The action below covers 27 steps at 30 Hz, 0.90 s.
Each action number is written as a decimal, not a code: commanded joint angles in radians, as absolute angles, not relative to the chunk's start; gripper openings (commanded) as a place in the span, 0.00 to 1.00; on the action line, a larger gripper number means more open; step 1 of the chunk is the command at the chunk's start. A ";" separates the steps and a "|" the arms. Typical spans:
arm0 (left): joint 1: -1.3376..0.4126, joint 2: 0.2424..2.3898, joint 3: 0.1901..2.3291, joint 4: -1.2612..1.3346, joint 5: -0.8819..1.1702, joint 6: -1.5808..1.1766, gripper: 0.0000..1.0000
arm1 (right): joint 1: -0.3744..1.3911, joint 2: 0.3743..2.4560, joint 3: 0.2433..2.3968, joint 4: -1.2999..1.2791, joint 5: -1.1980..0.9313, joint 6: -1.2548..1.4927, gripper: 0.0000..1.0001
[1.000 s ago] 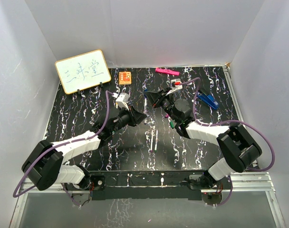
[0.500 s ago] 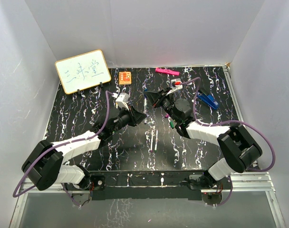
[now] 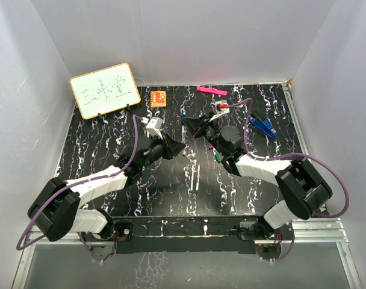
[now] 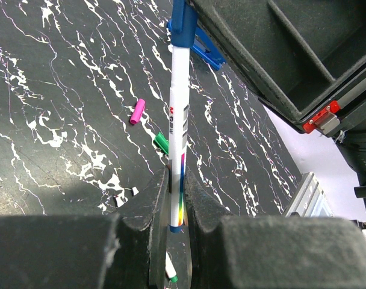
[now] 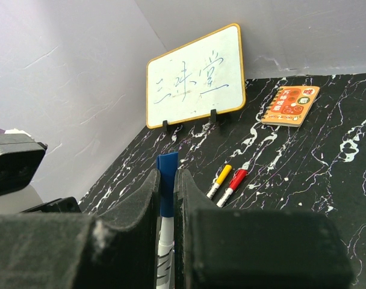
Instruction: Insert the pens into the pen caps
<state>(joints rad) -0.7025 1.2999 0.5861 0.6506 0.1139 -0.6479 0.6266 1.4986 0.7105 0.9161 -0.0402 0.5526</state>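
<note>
**Blue cap and pen held tip to tip, hardly a shift in the last second**

My left pincer [image 4: 176,183] is clamped on the lower end of a white pen [image 4: 178,120], which stands up out of the jaws. My right pincer [image 5: 167,188] is pinched shut on the blue cap [image 5: 167,165]. The cap sits at the pen's far end and in line with it. I cannot tell how far the tip is seated inside.

Compared with a second ago, both grips are the same. From above, my two arms meet over the middle of the bench [image 4: 62,90], almost exactly where they were. The pen still shows there as a short pale line between the two pincers.

A pink cap [image 4: 137,111] and a green cap [image 4: 161,142] lie below the held pen, near each other on the bench, and neither has moved. A yellow-capped pen [image 5: 220,180] and a red-capped pen [image 5: 233,186] lie side by side. Two bare pens [image 3: 195,176] lie nearer my bases. Further out an orange notebook [image 5: 290,105] lies flat and a whiteboard [image 5: 196,77] stands at the back. A pink marker [image 3: 211,91] lies by the rear wall.
</note>
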 commanded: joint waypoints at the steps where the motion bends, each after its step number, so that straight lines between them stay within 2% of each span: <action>1: -0.704 1.279 0.584 0.692 0.079 -0.648 0.00 | 0.637 1.468 0.708 0.943 -0.069 0.557 0.00; 9: -0.703 1.263 0.586 0.715 -0.006 -0.664 0.00 | 0.646 1.458 0.679 0.930 -0.101 0.555 0.00; 27: -0.623 1.229 0.649 0.850 -0.011 -0.691 0.00 | 0.655 1.510 0.687 0.802 -0.202 0.511 0.00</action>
